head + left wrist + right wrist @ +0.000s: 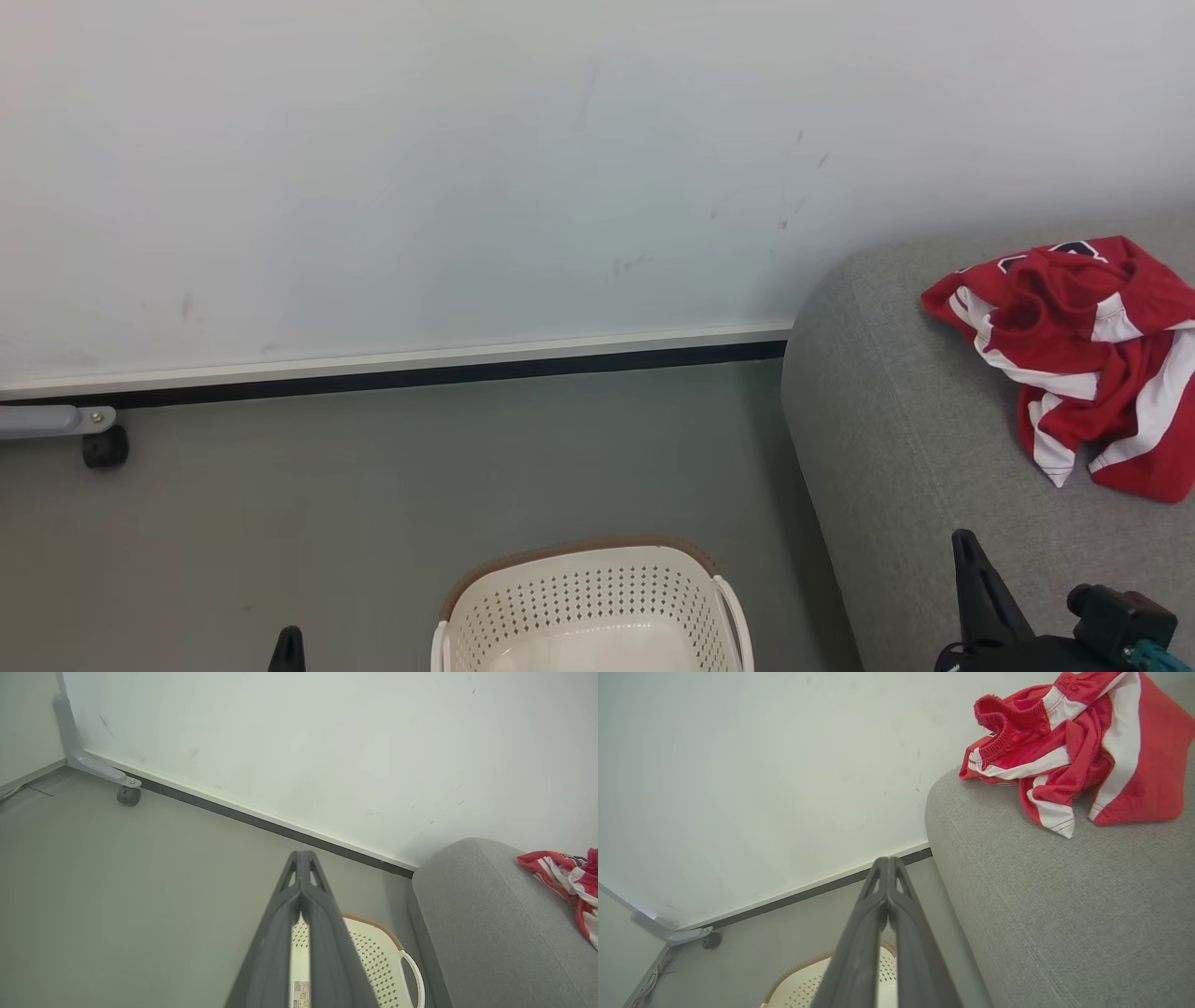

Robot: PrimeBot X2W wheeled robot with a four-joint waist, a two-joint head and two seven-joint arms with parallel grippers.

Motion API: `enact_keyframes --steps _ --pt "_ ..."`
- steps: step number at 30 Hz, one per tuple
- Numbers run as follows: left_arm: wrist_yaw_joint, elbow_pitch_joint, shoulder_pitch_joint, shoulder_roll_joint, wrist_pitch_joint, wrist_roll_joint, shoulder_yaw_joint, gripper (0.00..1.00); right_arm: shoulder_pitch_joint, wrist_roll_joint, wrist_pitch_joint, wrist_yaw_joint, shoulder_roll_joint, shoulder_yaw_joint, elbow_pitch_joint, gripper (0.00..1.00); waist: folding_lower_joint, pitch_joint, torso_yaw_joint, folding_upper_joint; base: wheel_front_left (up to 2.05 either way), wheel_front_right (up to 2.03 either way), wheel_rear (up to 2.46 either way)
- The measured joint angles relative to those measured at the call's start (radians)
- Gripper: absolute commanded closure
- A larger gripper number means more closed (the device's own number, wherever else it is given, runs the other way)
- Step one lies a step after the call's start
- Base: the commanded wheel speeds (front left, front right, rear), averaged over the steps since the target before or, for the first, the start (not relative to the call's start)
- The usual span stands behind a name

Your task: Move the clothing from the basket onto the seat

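The red clothing (1083,364) with white stripes lies bunched on the grey seat (915,448) at the right; it also appears as clothing (1069,751) in the right wrist view and clothing (570,877) in the left wrist view. The cream basket (588,607) with a brown rim stands on the floor at the bottom centre; what I see of its inside is bare. My left gripper (302,858) is shut with nothing in it, to the left of the basket (373,956). My right gripper (887,864) is shut and holds nothing, by the seat's (1064,914) left edge; its dark finger (971,579) rises at the lower right.
A white wall panel with a dark baseboard runs across the back. A grey leg with a black caster (103,446) stands at the far left. Grey floor (373,485) lies between the wall, the basket and the seat.
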Motion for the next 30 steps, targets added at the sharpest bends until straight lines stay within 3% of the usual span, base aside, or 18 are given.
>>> enact_keyframes --steps 30 --pt "-0.076 0.054 -0.097 -0.030 0.115 -0.379 0.079 1.00 -0.029 0.374 0.115 0.076 0.063 -0.152 0.034 1.00 0.0000 0.018 0.008 0.0001 0.00 0.00 0.00"
